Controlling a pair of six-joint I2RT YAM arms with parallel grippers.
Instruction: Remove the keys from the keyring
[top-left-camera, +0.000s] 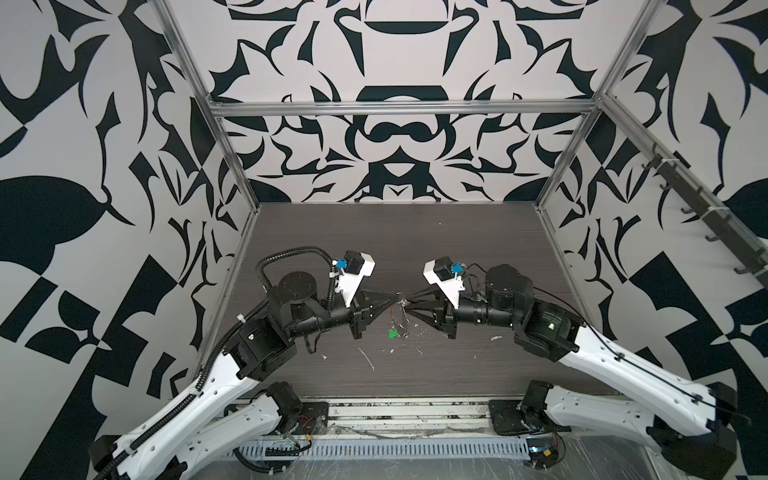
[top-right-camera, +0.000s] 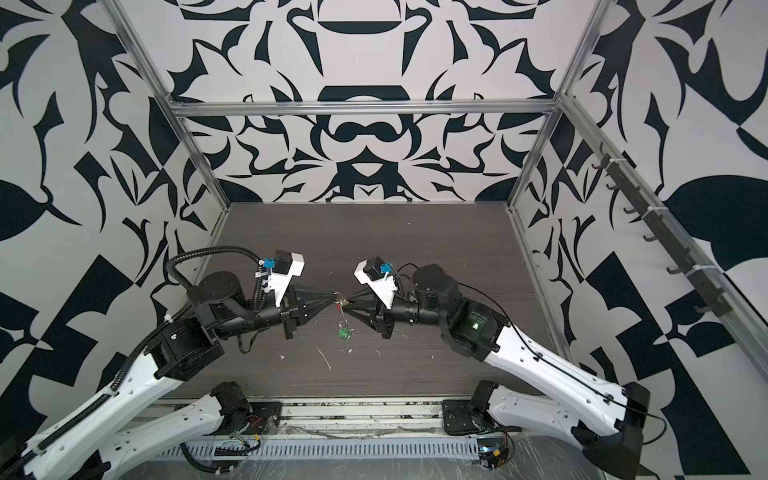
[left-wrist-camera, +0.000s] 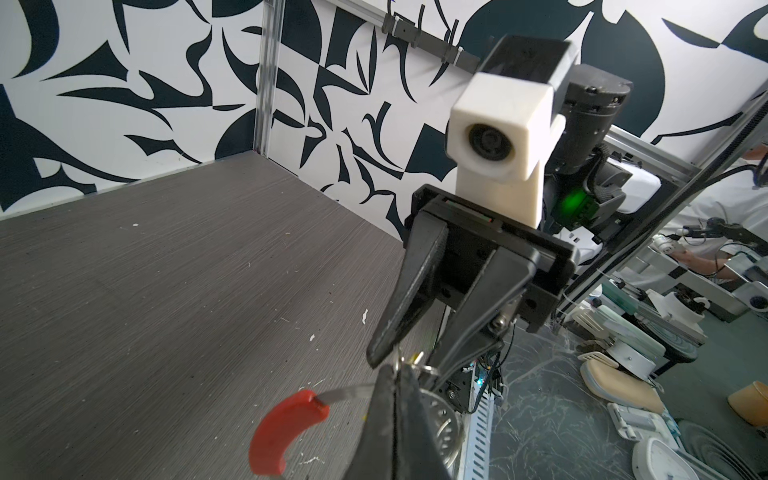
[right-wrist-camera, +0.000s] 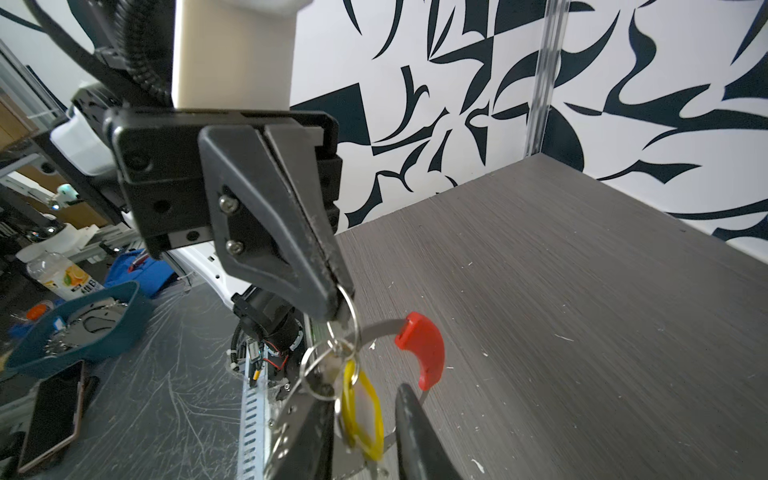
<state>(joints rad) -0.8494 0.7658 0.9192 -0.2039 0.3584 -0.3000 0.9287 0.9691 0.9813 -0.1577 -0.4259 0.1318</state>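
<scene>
**Thin hold on a hanging keyring, yellow key not yet gripped**

The greatest risk is judged to lie in the left pincer (right-wrist-camera: 340, 301). It is clamped shut at its very tips on one small metal ring (right-wrist-camera: 353, 307) of the large thin silver wire keyring (right-wrist-camera: 379, 325). If the small silver key with the yellow plastic head (right-wrist-camera: 361, 409) is pulled hard, the whole loop could be dragged out of that narrow hold and dropped onto the grey wood-grain table (right-wrist-camera: 582, 291).

The right pincer (right-wrist-camera: 360, 388) is seen partly open. Its fingers are set on either side of the yellow head with gaps visible, and nothing is held by it. Because the key hangs freely, it could be turned aside or nipped only at its edge. The cluster of small rings just beside it could be caught as well.

The keyring is held in the air over the middle of the table, between the two pincers, and hangs down from the left one. Its curved red plastic sleeve (right-wrist-camera: 422, 353) is seen on one arc, near the yellow key. The small silver key with the green plastic head (top-left-camera: 392, 333) hangs lowest. The table is not touched by it. Both keys are judged to be threaded on.
</scene>
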